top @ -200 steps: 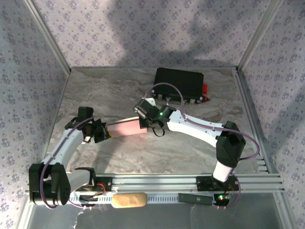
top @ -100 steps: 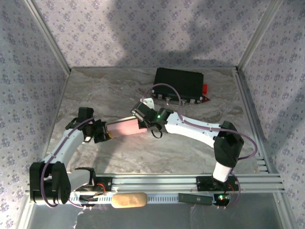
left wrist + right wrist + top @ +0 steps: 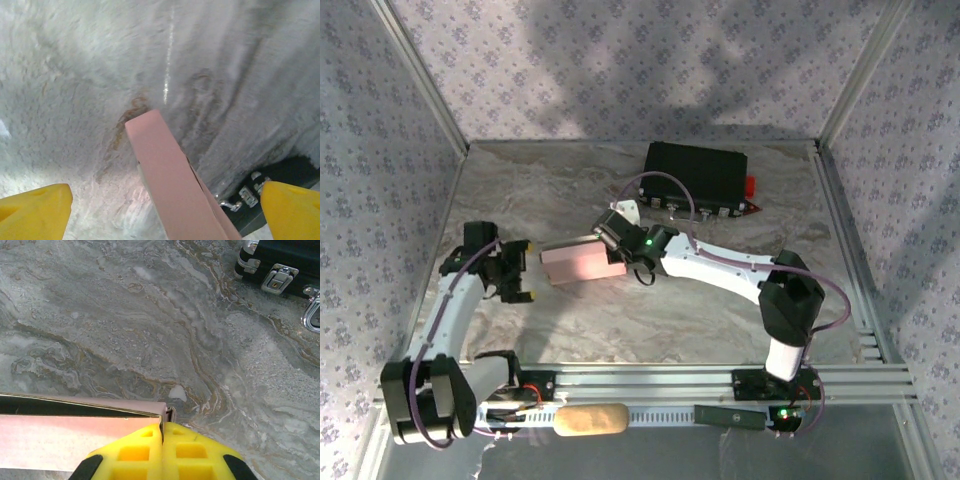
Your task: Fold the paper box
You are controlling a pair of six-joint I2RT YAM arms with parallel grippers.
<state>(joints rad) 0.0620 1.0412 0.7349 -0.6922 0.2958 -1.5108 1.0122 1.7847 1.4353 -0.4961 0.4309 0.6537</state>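
Near the middle of the table (image 3: 720, 315), my right gripper (image 3: 618, 262) pinches the paper box (image 3: 582, 264), which looks already folded into a sleeve, while my left gripper (image 3: 527, 270) stands spread beside it; the ends probably remain.

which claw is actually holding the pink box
The right claw, pinched shut on an edge of the paper box; the left claw stands wide open, gripping nothing.

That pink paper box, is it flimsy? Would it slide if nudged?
Probably light: the paper box is held by one end in the right gripper without sagging. Likely crushable, being thin hollow card. On the smooth table its flat sides would probably slide, not roll.
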